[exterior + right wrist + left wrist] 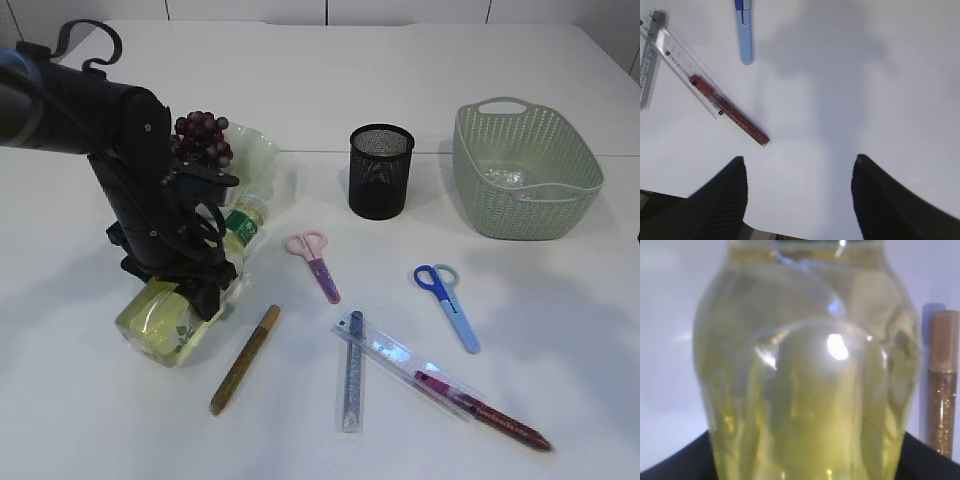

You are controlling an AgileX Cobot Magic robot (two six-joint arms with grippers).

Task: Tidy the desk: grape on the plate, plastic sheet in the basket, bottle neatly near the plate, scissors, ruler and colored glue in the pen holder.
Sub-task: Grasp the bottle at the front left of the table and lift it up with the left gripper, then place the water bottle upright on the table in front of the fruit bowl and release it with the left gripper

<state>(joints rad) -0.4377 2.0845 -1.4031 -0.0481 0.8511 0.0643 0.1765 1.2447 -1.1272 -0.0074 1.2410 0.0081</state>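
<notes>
The bottle [165, 320] of yellow-green liquid is held tilted just above the table below the plate [258, 150], and my left gripper [195, 285] is shut on its body [805, 370]. Grapes [203, 137] rest on the plate. A shiny plastic sheet [508, 178] lies inside the green basket [470, 160]. Pink scissors [318, 262], blue scissors [448, 302], a clear ruler [400, 358] and gold [245, 358], silver [352, 375] and red [490, 412] glue pens lie on the table. The black mesh pen holder [380, 170] stands behind them. My right gripper [800, 158] hangs open over bare table.
In the right wrist view the red glue pen [730, 110], the ruler [680, 60] and the blue scissors [744, 30] lie up and to the left of the fingers. The gold glue pen [942, 385] lies just right of the bottle.
</notes>
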